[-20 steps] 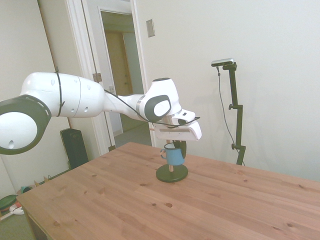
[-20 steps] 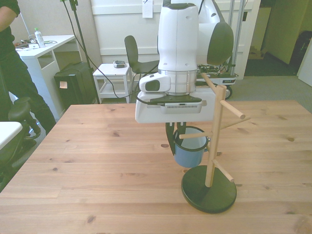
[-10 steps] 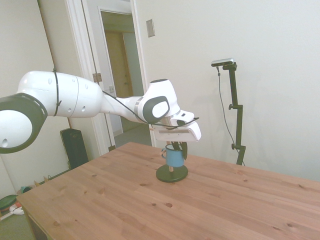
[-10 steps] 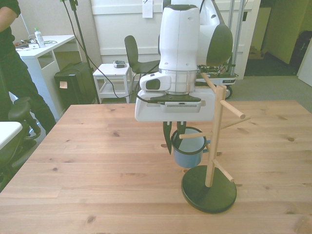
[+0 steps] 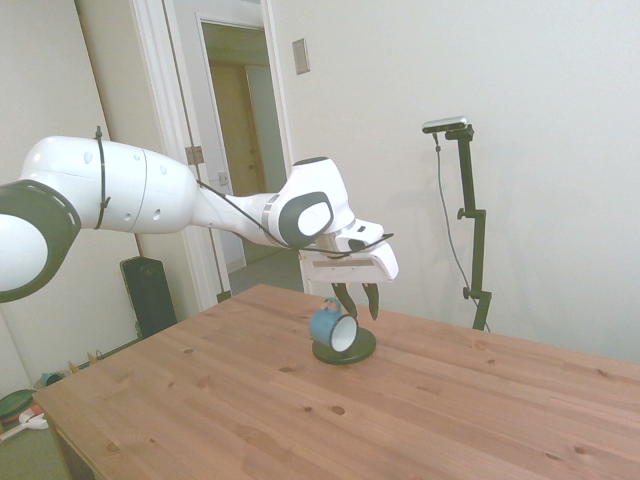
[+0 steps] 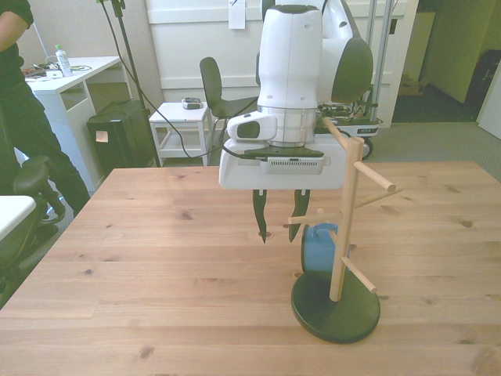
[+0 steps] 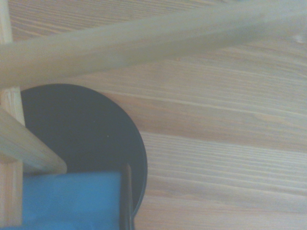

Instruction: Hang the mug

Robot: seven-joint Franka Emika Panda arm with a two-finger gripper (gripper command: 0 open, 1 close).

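Note:
The light-blue mug (image 6: 318, 249) hangs tipped on its side against the wooden mug tree (image 6: 345, 205), low down and just above the tree's round black base (image 6: 335, 307). In the side view the mug (image 5: 330, 327) shows its white inside. My gripper (image 6: 277, 236) is open and holds nothing. It hovers a little above the mug, toward the front view's left, and is apart from it. The side view shows the same gripper (image 5: 358, 310) with its dark fingers spread above the base (image 5: 345, 346). The wrist view shows the blue mug (image 7: 67, 199), the base (image 7: 86, 129) and a peg (image 7: 144, 40).
Other bare pegs stick out from the tree toward the front view's right (image 6: 374, 175). A person (image 6: 17, 117) stands beyond the table at the front view's left, beside a black office chair (image 6: 31, 182) and a white desk (image 6: 66, 78).
The fingers opened and let go of the mug, and the gripper shifted slightly sideways. The mug tipped from upright onto its side and settled closer to the tree's post.

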